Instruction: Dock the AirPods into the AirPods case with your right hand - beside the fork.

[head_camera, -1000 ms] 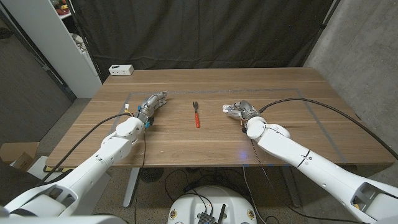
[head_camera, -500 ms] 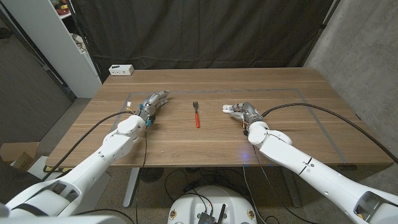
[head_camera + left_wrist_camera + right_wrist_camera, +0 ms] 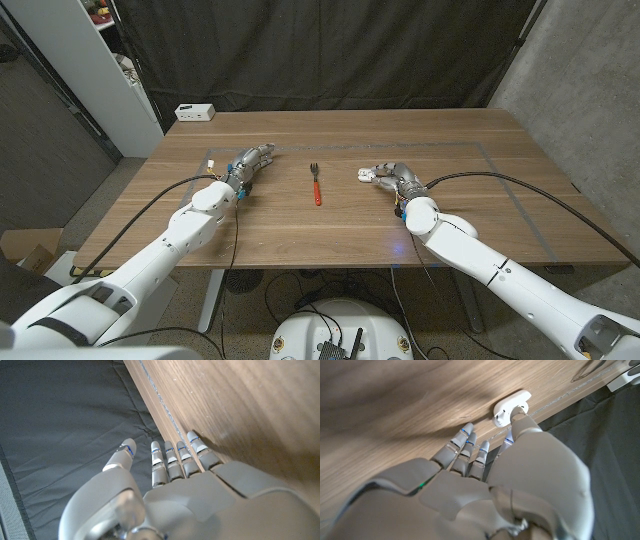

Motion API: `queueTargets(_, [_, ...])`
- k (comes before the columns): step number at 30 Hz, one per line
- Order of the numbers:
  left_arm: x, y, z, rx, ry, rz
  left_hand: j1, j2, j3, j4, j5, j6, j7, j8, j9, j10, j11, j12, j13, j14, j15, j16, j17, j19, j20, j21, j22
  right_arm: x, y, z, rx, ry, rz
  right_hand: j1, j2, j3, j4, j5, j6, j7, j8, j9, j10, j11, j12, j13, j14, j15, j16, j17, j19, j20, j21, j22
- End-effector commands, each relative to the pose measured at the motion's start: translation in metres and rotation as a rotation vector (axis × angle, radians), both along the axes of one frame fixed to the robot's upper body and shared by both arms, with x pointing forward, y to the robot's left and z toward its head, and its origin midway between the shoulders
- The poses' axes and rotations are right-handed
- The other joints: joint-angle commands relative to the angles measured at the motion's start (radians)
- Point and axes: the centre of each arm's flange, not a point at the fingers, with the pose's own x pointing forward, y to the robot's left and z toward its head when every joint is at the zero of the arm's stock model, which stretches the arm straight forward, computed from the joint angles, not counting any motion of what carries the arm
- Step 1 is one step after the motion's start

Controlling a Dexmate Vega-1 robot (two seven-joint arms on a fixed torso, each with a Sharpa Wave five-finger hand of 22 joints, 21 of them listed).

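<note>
A small white AirPods case (image 3: 366, 176) lies on the wooden table (image 3: 300, 225), to the right of a fork (image 3: 316, 184) with a red handle. My right hand (image 3: 397, 179) is right beside the case. In the right wrist view its thumb tip touches the case (image 3: 510, 406), which looks open, while the other fingers (image 3: 465, 445) stretch out along the wood with nothing in them. I cannot make out any AirPods. My left hand (image 3: 250, 161) stays left of the fork, with straight fingers (image 3: 175, 457) close together above the table and holding nothing.
A white box (image 3: 196, 112) sits at the table's far left corner. Thin tape lines (image 3: 500, 170) mark a rectangle on the wood. A white shelf (image 3: 100, 70) stands left of the table, and a dark curtain hangs behind it.
My right arm has swung its elbow outward to the right while the hand stays at the case. The left hand has crept slightly farther up the table.
</note>
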Motion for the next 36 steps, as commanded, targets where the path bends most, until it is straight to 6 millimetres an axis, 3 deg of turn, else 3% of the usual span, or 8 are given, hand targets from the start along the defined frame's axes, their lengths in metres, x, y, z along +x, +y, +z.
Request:
queueTargets(1, [0.002, 0.0, 0.004, -0.001, -0.008, 0.002, 0.004, 0.002, 0.005, -0.006, 0.004, 0.007, -0.003, 0.005, 0.0, 0.008, -0.004, 0.006, 0.001, 0.008, -0.017, 0.002, 0.002, -0.008, 0.016, -0.001, 0.001, 0.013, -0.017, 0.021, -0.068, 0.118, 0.077, 0.004, 0.003, -0.003, 0.009, 0.002, -0.047, -0.001, -0.022, -0.006, -0.063, -0.008, -0.021, 0.006, -0.062, -0.126, -0.017, 0.011, -0.034, 0.004, -0.009, 0.001])
queueTargets(3, [0.003, 0.0, 0.003, -0.003, -0.006, 0.002, 0.004, 0.002, 0.005, -0.006, 0.004, 0.007, -0.004, 0.005, 0.0, 0.007, -0.004, 0.005, 0.001, 0.009, -0.017, 0.002, 0.002, -0.008, 0.016, -0.001, 0.001, 0.018, -0.023, 0.025, -0.096, 0.187, 0.088, -0.005, 0.001, -0.011, 0.014, 0.0, -0.075, 0.0, -0.032, -0.013, -0.104, -0.001, -0.032, 0.003, -0.105, -0.11, -0.031, 0.012, -0.056, 0.012, -0.014, 0.001])
queueTargets(4, [0.003, -0.001, 0.002, -0.005, -0.004, 0.002, 0.004, 0.002, 0.005, -0.006, 0.004, 0.006, -0.004, 0.004, 0.0, 0.007, -0.004, 0.005, 0.001, 0.008, -0.018, 0.002, 0.002, -0.008, 0.016, -0.001, 0.001, 0.019, -0.025, 0.026, -0.104, 0.201, 0.091, -0.005, 0.002, -0.012, 0.014, 0.0, -0.082, 0.0, -0.034, -0.014, -0.114, -0.01, -0.034, 0.002, -0.11, -0.107, -0.032, 0.012, -0.061, 0.013, -0.015, 0.001])
queueTargets(8, [0.002, -0.002, 0.001, -0.008, 0.0, 0.007, 0.005, 0.002, 0.005, -0.007, 0.004, 0.007, -0.005, 0.005, 0.0, 0.008, -0.006, 0.006, 0.001, 0.008, -0.018, 0.002, 0.002, -0.008, 0.015, -0.001, 0.001, 0.022, -0.03, 0.031, -0.124, 0.219, 0.087, -0.01, 0.006, -0.017, 0.017, -0.001, -0.108, 0.0, -0.04, -0.021, -0.137, -0.004, -0.036, -0.002, -0.13, -0.107, -0.036, 0.013, -0.078, 0.015, -0.017, 0.0])
queueTargets(26, [0.001, -0.005, -0.002, -0.011, 0.016, 0.01, 0.007, 0.0, 0.005, -0.008, 0.004, 0.001, -0.007, 0.002, 0.0, 0.005, -0.002, 0.004, 0.001, 0.006, -0.017, 0.0, 0.002, -0.009, 0.018, -0.002, 0.001, 0.03, -0.033, 0.033, -0.123, 0.281, 0.089, -0.033, 0.0, -0.034, 0.025, -0.005, -0.136, 0.0, -0.041, -0.032, -0.151, 0.006, -0.03, -0.008, -0.143, -0.093, -0.036, 0.011, -0.09, 0.024, -0.014, 0.0])
queueTargets(27, [0.001, -0.005, -0.002, -0.012, 0.016, 0.009, 0.007, -0.001, 0.004, -0.008, 0.004, 0.001, -0.006, 0.002, 0.0, 0.005, -0.001, 0.004, 0.001, 0.006, -0.017, 0.0, 0.002, -0.009, 0.019, -0.002, 0.001, 0.031, -0.033, 0.033, -0.124, 0.283, 0.091, -0.039, -0.003, -0.038, 0.027, -0.005, -0.137, 0.0, -0.039, -0.033, -0.15, 0.019, -0.028, -0.009, -0.144, -0.093, -0.036, 0.01, -0.091, 0.024, -0.013, 0.0])
queueTargets(36, [0.001, -0.005, -0.005, -0.016, 0.026, 0.01, 0.007, -0.002, 0.003, -0.008, 0.004, 0.0, -0.008, 0.002, 0.0, 0.003, -0.002, 0.003, 0.0, 0.006, -0.015, 0.0, 0.002, -0.01, 0.019, -0.002, 0.001, 0.033, -0.03, 0.032, -0.127, 0.306, 0.094, -0.041, -0.012, -0.043, 0.023, -0.003, -0.138, 0.0, -0.037, -0.037, -0.149, 0.015, -0.025, -0.011, -0.144, -0.088, -0.036, 0.006, -0.092, 0.026, -0.011, 0.0])
